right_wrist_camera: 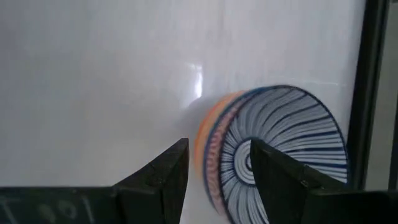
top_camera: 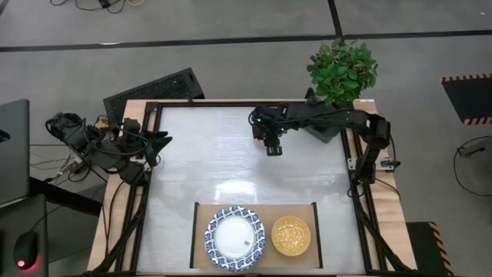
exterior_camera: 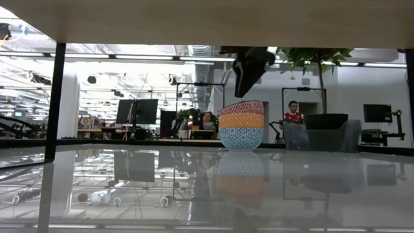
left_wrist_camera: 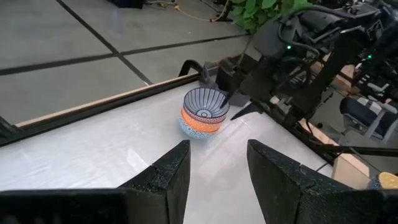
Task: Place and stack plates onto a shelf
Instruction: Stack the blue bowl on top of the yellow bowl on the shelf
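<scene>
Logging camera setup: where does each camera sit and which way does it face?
High: above, straight down on the table; both arms, shelf, plates.
Low: table height, looking across; right pincer above stacked bowls.
Left wrist: behind left pincer, facing the bowls.
Right wrist: looks down past its open pincer onto the bowls.
Shared: low and both wrist views show the bowls.

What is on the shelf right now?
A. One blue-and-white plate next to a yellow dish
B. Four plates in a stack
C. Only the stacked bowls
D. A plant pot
A: in the high view the shelf holds one blue-and-white plate with a yellow dish beside it; the stacked bowls stand on the table under the right gripper.
</scene>
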Available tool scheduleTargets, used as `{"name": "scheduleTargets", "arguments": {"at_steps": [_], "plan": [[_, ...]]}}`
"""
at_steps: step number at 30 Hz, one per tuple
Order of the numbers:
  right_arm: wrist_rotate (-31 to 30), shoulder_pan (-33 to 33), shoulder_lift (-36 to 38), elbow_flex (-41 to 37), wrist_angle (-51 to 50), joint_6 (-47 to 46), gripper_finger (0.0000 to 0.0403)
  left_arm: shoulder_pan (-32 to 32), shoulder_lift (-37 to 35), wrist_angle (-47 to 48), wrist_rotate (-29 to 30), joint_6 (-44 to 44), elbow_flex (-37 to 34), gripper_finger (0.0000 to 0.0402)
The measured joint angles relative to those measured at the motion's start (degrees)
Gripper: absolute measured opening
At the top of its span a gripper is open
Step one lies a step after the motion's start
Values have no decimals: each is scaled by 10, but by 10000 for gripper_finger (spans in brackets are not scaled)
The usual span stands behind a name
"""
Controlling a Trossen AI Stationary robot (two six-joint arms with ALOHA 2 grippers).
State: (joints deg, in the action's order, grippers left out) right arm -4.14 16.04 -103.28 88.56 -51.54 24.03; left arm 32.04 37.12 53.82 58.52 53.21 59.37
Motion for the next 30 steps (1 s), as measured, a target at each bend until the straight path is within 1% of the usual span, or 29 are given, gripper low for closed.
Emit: {"name": "scheduleTargets", "arguments": {"at_steps": [8,11,13,16,23,27,30], "plan": [[8,13,0,-44,20,0,196,0,0,0,4,0,0,143],[8,13,-1,-55,25,0,190,0,0,0,4,1,0,143],[8,13,-1,-55,23,-1,175,0,0,0,5,0,0,143],[8,13,-1,-55,23,-1,142,0,0,0,8,-1,0,143],[8,13,-1,-55,18,0,34,0,0,8,8,2,0,143],[7,13,-1,-55,5,-2,33,0,0,11,8,5,0,143],[-9,7,-1,-55,3,-6,33,0,0,11,8,5,0,143]]}}
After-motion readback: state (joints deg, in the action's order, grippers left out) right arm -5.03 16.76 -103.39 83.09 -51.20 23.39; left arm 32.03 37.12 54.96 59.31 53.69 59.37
